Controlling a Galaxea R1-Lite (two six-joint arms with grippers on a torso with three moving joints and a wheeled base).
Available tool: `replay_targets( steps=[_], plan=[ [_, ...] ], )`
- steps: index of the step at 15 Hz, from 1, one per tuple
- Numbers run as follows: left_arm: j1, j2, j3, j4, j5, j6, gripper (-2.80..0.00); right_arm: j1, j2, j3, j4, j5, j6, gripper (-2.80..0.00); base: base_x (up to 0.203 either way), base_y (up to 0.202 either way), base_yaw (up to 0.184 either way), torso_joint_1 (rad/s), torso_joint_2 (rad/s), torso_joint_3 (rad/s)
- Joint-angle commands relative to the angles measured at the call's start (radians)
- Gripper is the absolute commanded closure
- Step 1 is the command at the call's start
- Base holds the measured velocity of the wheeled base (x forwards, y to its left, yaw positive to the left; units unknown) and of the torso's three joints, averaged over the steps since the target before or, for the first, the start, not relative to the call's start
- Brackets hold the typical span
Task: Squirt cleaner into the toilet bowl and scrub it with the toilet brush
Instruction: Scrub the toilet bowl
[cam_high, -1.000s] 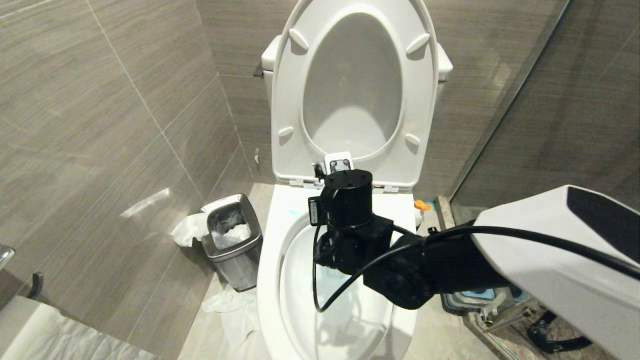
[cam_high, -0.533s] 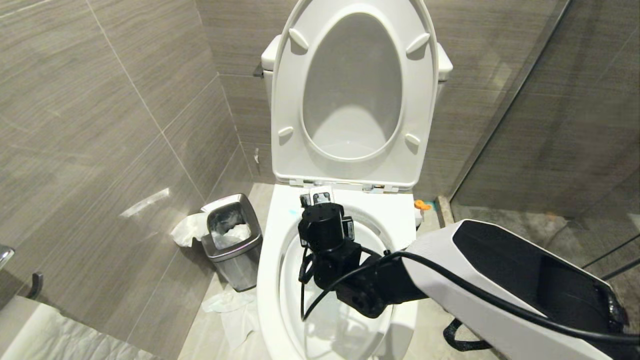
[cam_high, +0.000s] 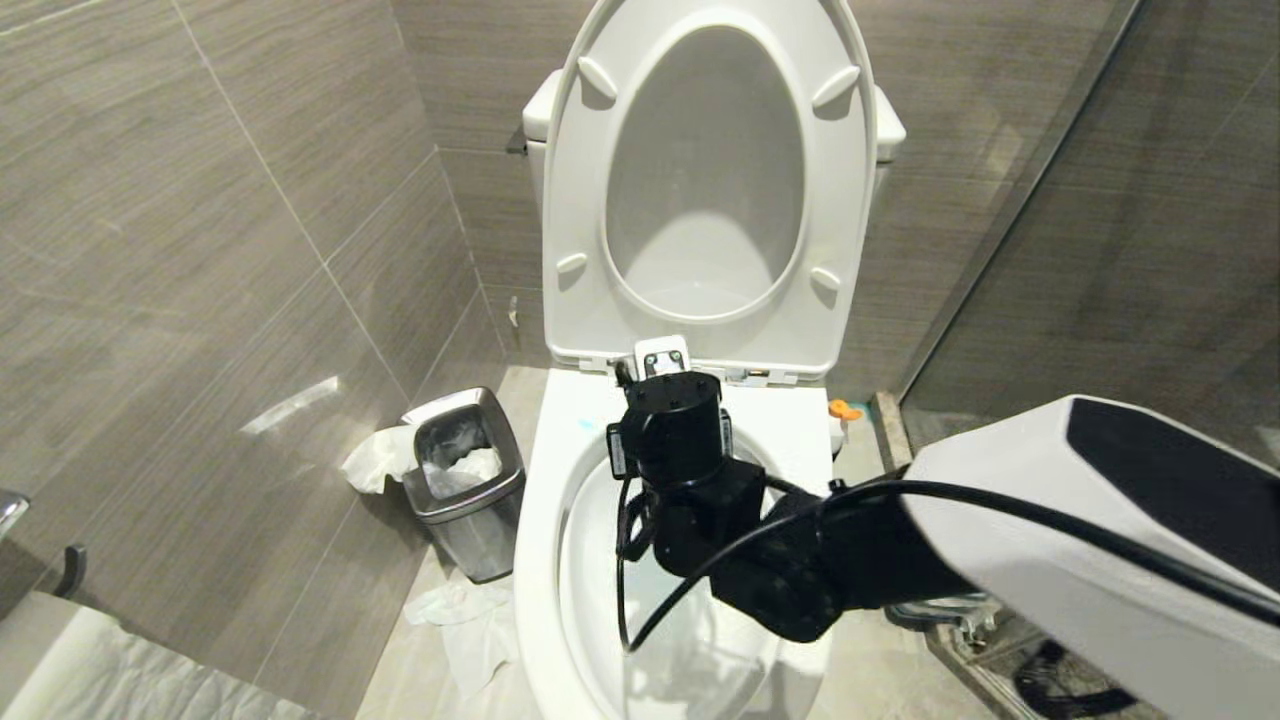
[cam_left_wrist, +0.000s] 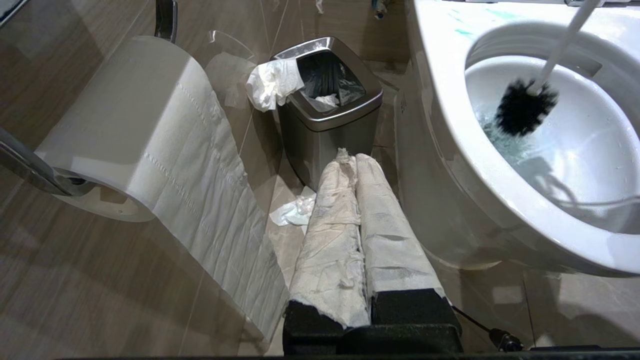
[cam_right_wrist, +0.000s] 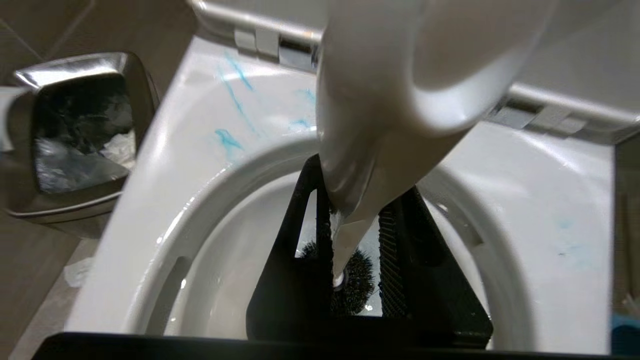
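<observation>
Nearest, the left gripper (cam_left_wrist: 357, 165) hangs low left of the toilet, its paper-wrapped fingers pressed together, while beyond it the right gripper (cam_right_wrist: 350, 235) pinches the toilet brush (cam_left_wrist: 525, 107) handle, bristles down in the toilet bowl (cam_high: 540, 500), with cleaner (cam_right_wrist: 235, 107) smeared on the far-left rim.

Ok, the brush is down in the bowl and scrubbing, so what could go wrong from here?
1. The right gripper holds the toilet brush by its slim handle; hard scrubbing might twist it in the grip.
2. The bristle head hangs above tinted water; fast strokes could splash over the toilet bowl rim.
3. Blue cleaner smears lie on the flat rim and may be missed.
</observation>
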Motion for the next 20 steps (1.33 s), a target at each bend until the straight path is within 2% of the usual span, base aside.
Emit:
replay_targets(
  steps=[1, 3, 5, 8, 10, 15, 20],
  plan=[
    [0.0, 0.0, 0.002, 0.0, 0.0, 0.0, 0.0, 0.019, -0.222, 0.089, -0.002, -0.005, -0.018, 0.0, 0.0, 0.0, 0.0, 0.0, 0.0, 0.0],
    [0.0, 0.0, 0.002, 0.0, 0.0, 0.0, 0.0, 0.027, -0.34, 0.121, 0.025, -0.005, -0.038, 0.0, 0.0, 0.0, 0.0, 0.0, 0.0, 0.0],
    [0.0, 0.0, 0.002, 0.0, 0.0, 0.0, 0.0, 0.03, -0.442, 0.118, 0.11, -0.005, -0.047, 0.0, 0.0, 0.0, 0.0, 0.0, 0.0, 0.0],
    [0.0, 0.001, 0.002, 0.0, 0.0, 0.0, 0.0, 0.035, -0.516, 0.04, 0.218, -0.005, -0.05, 0.0, 0.0, 0.0, 0.0, 0.0, 0.0, 0.0],
    [0.0, 0.0, 0.002, 0.0, 0.0, 0.0, 0.0, 0.045, -0.535, -0.011, 0.29, -0.005, -0.05, 0.0, 0.0, 0.0, 0.0, 0.0, 0.0, 0.0],
    [0.0, 0.0, 0.002, 0.0, 0.0, 0.0, 0.0, 0.08, -0.571, -0.034, 0.446, -0.005, -0.049, 0.0, 0.0, 0.0, 0.0, 0.0, 0.0, 0.0],
    [0.0, 0.001, 0.002, 0.0, 0.0, 0.0, 0.0, 0.081, -0.525, -0.214, 0.606, -0.004, -0.046, 0.0, 0.0, 0.0, 0.0, 0.0, 0.0, 0.0]
  ],
)
